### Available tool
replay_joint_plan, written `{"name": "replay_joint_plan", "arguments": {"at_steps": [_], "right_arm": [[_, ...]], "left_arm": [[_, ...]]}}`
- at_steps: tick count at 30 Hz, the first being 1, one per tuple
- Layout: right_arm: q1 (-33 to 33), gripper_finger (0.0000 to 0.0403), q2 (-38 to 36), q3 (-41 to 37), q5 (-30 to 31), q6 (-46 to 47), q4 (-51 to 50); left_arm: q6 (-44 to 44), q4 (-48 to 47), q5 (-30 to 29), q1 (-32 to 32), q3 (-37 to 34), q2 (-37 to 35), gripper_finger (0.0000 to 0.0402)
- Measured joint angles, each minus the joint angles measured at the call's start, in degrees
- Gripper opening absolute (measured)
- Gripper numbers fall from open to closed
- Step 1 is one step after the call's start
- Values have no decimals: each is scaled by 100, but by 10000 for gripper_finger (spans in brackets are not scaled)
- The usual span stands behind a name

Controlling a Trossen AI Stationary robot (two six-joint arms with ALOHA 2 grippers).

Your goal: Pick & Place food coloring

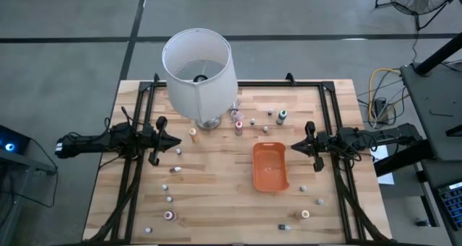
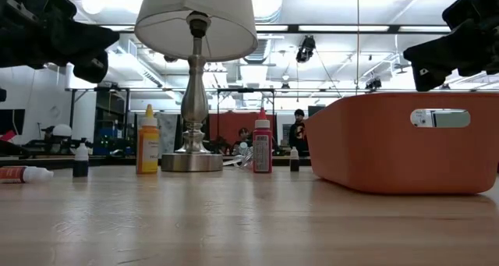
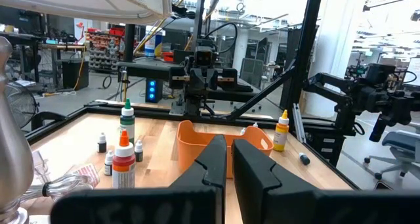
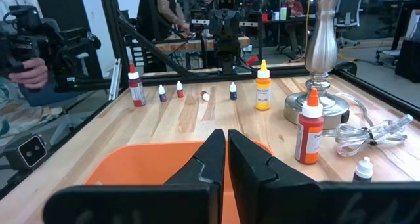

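Both claws pressed together, left claw [image 1: 175,141] and right claw [image 1: 294,146] hovering above wooden desk [image 1: 216,195]; tiny plastic food coloring bottles [image 1: 238,128] likely light, tippy, best pinched mid-body.

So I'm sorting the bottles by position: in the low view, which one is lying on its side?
The red-labelled bottle at the far left edge lies flat; the yellow bottle and red bottle stand upright.

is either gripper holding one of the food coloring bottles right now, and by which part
Nothing is held. The left gripper and the right gripper are both shut on nothing, above the table, apart from the food coloring bottles.
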Motion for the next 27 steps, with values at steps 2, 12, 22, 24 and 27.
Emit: {"name": "replay_joint_plan", "arguments": {"at_steps": [2, 12, 22, 24, 27], "right_arm": [[0, 13, 0, 1, 0, 7, -1], [0, 13, 2, 2, -1, 7, 1], [1, 13, 0, 1, 0, 5, 0], [-1, 13, 1, 1, -1, 0, 1], [1, 13, 0, 2, 0, 4, 1]], "left_arm": [[-79, 4, -1, 0, -2, -2, 0], [-1028, 42, 8, 1, 0, -2, 0], [-1054, 96, -16, 1, 11, 8, 0], [-1009, 96, -18, 1, 18, 20, 0], [-940, 96, -23, -1, 24, 20, 0]]}}
